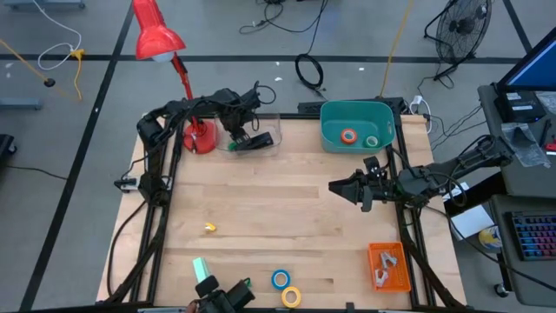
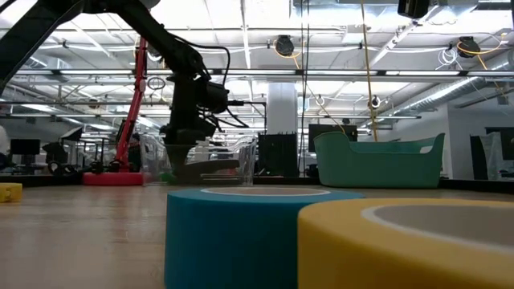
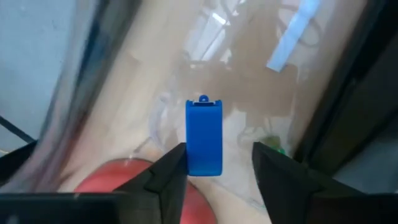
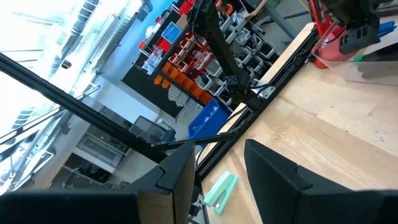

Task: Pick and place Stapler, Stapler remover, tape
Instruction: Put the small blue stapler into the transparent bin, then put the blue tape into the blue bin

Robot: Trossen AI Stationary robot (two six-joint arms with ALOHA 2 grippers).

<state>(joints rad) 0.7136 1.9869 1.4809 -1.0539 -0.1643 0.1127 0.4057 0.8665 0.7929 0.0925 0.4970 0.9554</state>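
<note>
A blue stapler lies inside a clear container at the table's far left, next to a red lamp base. My left gripper points down into the container, open, with the stapler's near end between its fingers, close to one of them. In the teal bin lie an orange tape roll and a green one. Blue tape and yellow tape rest flat near the table's front edge. My right gripper hovers open over the right half, holding nothing. My left gripper stands open over the blue stapler, coming from above. One fingertip meets the stapler's long side in the wrist view, but I cannot tell whether it touches it. The stapler lies on the container's floor.
An orange tray with small pale items sits at the near right. A mint-green piece and a small yellow piece lie on the left half. The red lamp leans over the far left corner. The middle of the wooden table is bare.
</note>
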